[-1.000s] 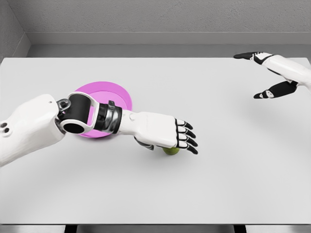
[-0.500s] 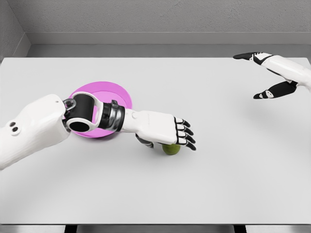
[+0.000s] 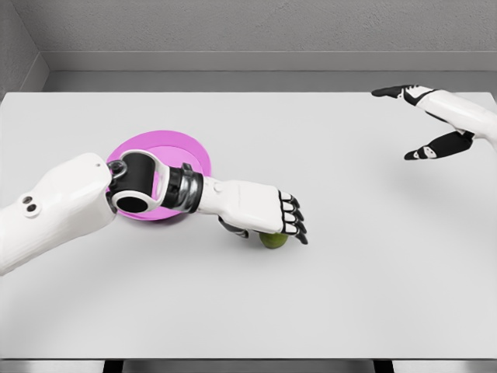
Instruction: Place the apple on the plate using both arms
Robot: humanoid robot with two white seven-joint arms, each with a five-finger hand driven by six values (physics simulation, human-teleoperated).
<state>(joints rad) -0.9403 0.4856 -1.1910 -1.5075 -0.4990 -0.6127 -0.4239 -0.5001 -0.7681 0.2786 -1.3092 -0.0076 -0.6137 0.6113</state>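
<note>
2 arms on 1 white table [image 3: 349, 295] | pink plate [image 3: 194, 153] behind left forearm | left hand [image 3: 260, 210] curled down over green apple [image 3: 273, 240], grip unconfirmed | right hand [image 3: 435, 116] far right, fingers spread, empty | risk: round apple rolls away if fingers close off-centre

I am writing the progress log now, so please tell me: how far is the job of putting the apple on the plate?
Nothing is finished yet: the small green apple sits on the white table, apart from the round pink plate. In hand: the left hand covers the apple, fingers curling over it, though a firm grasp is unclear. The right hand hangs open far away. Left: lifting, carrying, placing.
</note>
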